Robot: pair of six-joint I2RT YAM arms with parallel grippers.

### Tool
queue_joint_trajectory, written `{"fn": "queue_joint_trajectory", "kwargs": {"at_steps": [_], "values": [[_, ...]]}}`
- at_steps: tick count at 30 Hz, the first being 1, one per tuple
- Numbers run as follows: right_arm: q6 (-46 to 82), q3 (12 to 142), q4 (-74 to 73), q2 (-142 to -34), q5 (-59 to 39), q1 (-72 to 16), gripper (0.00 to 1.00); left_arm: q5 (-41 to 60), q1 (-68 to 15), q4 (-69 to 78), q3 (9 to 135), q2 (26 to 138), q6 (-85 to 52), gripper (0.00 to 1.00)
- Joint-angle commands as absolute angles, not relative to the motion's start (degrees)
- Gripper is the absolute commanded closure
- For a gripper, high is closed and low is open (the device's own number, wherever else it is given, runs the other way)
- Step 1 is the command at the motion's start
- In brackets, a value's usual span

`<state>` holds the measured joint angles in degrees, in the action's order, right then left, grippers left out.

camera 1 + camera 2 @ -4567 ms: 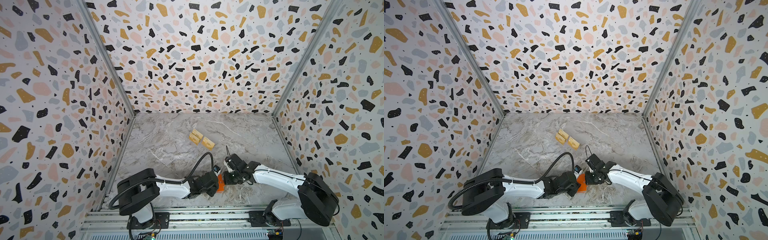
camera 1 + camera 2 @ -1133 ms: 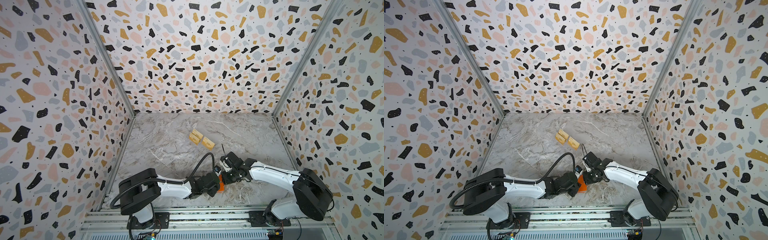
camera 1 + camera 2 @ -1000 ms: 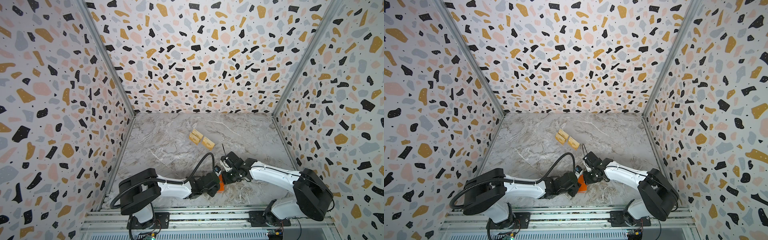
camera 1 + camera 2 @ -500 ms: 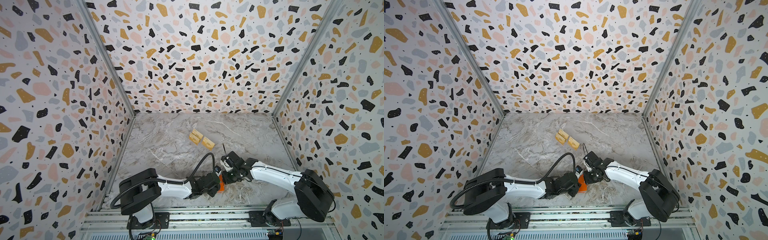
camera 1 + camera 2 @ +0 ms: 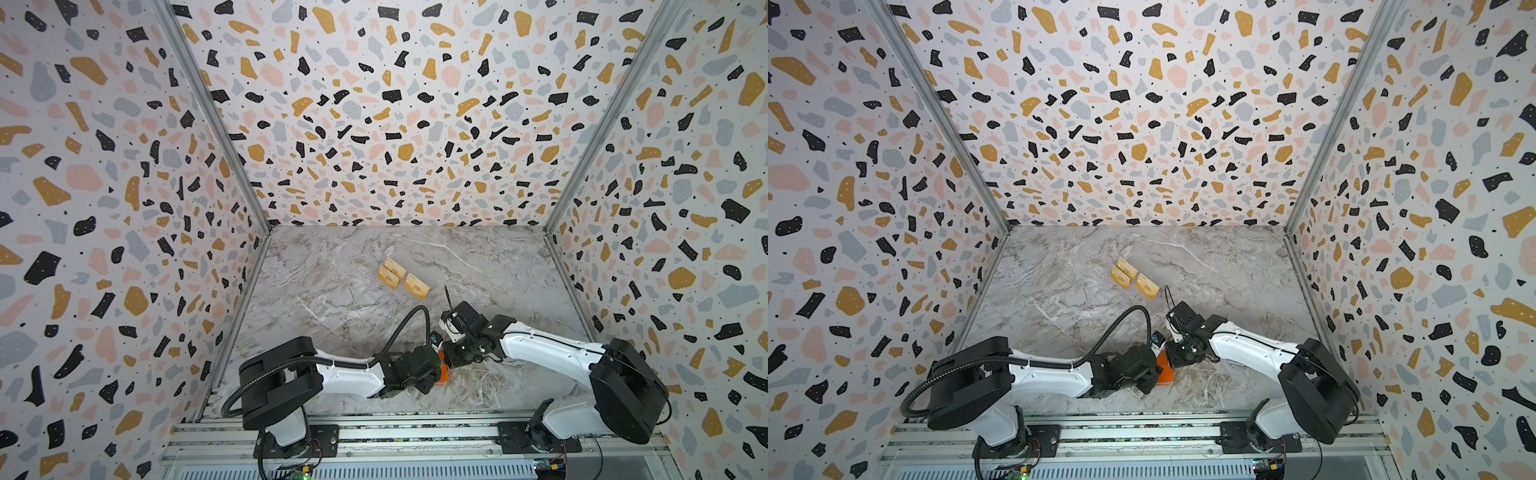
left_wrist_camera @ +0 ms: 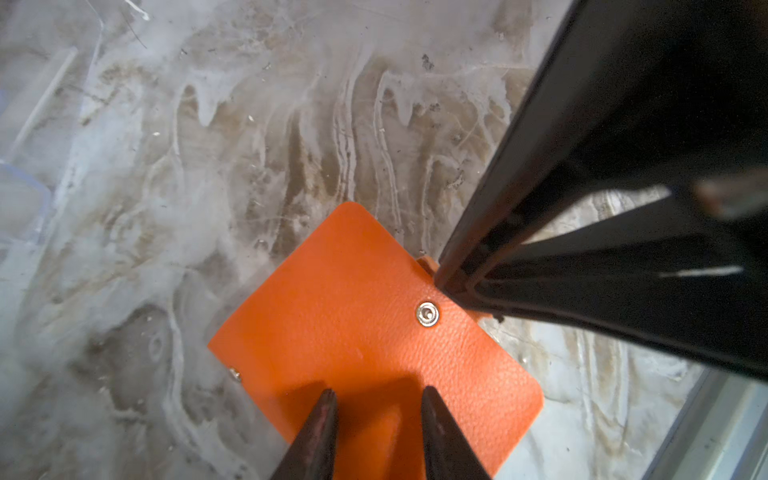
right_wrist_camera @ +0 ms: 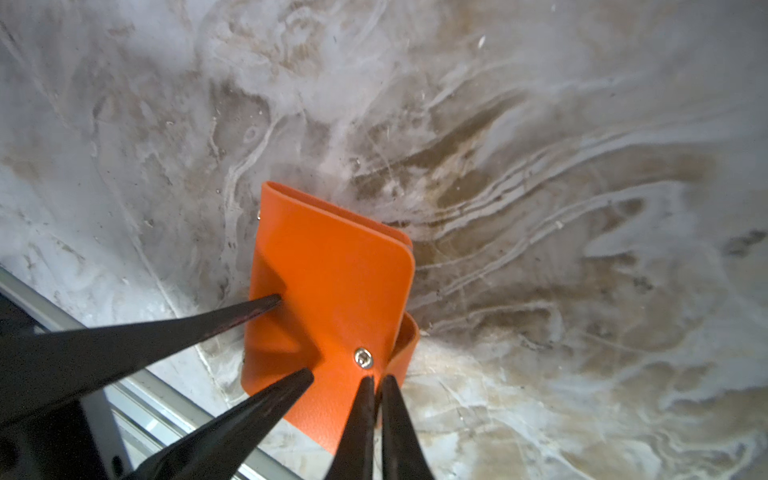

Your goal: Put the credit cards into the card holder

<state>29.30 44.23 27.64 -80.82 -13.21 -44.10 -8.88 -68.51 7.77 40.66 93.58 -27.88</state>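
Note:
The orange card holder (image 6: 365, 316) lies closed on the marble near the front edge; both top views show it (image 5: 444, 375) (image 5: 1165, 371) between the two wrists. My left gripper (image 6: 378, 397) is open, its two fingertips (image 7: 272, 301) pressing down on the cover and denting it. My right gripper (image 7: 376, 380) is shut on the cover's edge right beside the metal snap (image 7: 363, 358), and the lower flap (image 7: 411, 332) curls out underneath. Three gold credit cards (image 5: 401, 277) (image 5: 1133, 276) lie flat farther back, apart from both grippers.
A corner of a clear plastic object (image 6: 20, 199) shows in the left wrist view. The aluminium front rail (image 5: 374, 424) runs just in front of the holder. Terrazzo-patterned walls (image 5: 124, 208) enclose the marble floor on three sides.
Over the earliest frames the right wrist shifted slightly left toward the holder. In the last second nothing visibly moves; both grippers stay on the holder.

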Motion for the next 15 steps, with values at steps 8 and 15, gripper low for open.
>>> {"fn": "queue_joint_trajectory", "kwargs": {"at_steps": [8, 15], "values": [[28.8, 46.1, 31.1, -79.9, -11.1, -44.0, 0.86, -5.8, -69.1, 3.1, 39.8, 96.8, -28.4, 0.64], [28.7, 45.9, 31.3, -79.8, -10.8, -44.0, 0.80, -5.8, -69.1, 3.1, 39.8, 96.9, -28.4, 0.64]]}}
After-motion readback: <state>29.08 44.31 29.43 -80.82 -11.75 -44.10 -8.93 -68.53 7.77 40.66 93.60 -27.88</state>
